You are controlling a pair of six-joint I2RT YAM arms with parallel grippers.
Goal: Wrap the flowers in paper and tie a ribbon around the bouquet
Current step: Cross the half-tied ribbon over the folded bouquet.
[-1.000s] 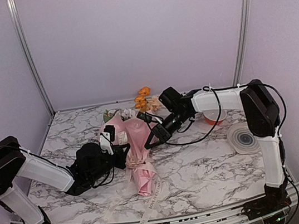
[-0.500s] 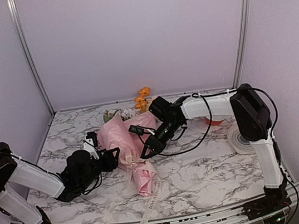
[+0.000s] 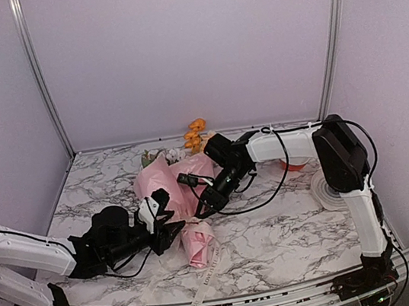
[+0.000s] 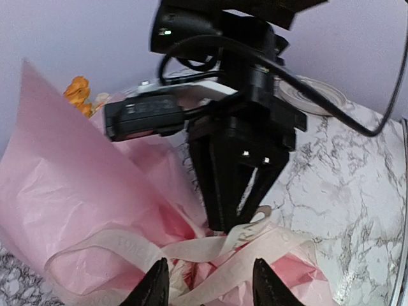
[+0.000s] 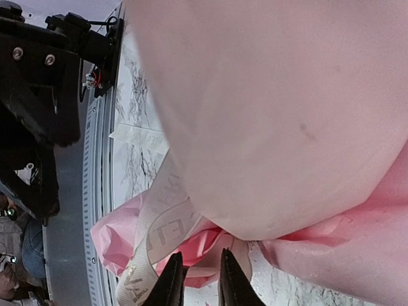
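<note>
Cream ribbon first: its loose tail lies on the marble table nearest my bases and runs up to the narrow foot of the bouquet. The bouquet lies flat mid-table, foot toward me, wide mouth away. My left gripper sits raised at the bouquet's left side, released, fingers spread with nothing between them. Through its camera the ribbon loops loosely across crumpled pink paper just beyond the tips. Small dark lettering on the ribbon, legible only in part. My right gripper comes in from the far right and points down into the same narrow waist of the bouquet, opposite the left. Its jaws stand close together, tips at the spot where ribbon meets paper. Pinching ribbon, paper or neither: cannot tell. Beyond both grippers the paper opens into a broad, smooth cone. Flowers: orange heads poke out past the far rim, close to the back wall, and pale and green bits show at the left of the mouth. Off to the right, well apart from the bouquet, a round grey disc lies flat on the table.
</note>
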